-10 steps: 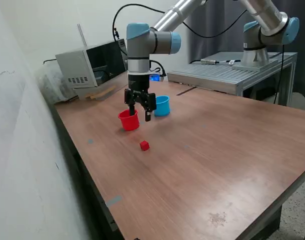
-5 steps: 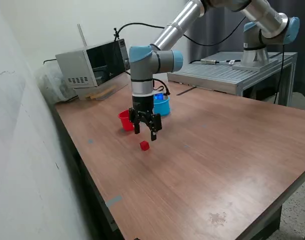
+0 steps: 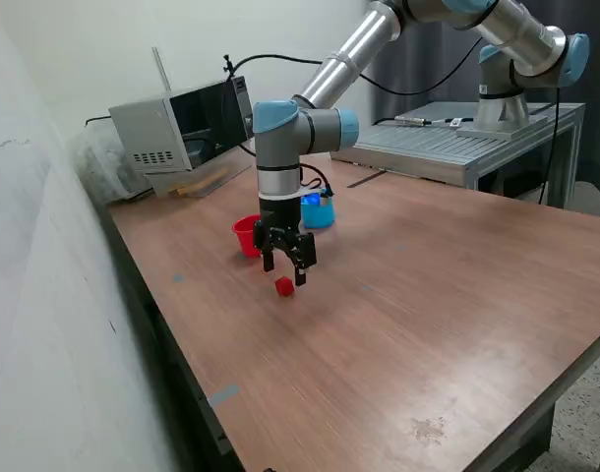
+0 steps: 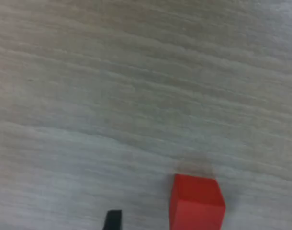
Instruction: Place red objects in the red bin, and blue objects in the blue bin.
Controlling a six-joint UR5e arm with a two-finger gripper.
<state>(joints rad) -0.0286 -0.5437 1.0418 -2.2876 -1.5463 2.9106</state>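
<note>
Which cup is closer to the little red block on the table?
The red cup. It stands nearer the red block; the light blue cup sits farther back, partly behind the arm.

From my station I see a long brown wood-grain table filling most of the exterior view, with a pale scuff near its front edge. A plain white wall runs along the exterior view's left. At the table's far corner sits a grey microwave with a dark door, clear plastic wrapping bunched beside it. Behind the table stands a grey metal bench with a ribbed top, backed by a dark curtain. A strip of speckled floor shows at the lower corner on the exterior view's right. Lighting is even and soft.
</note>
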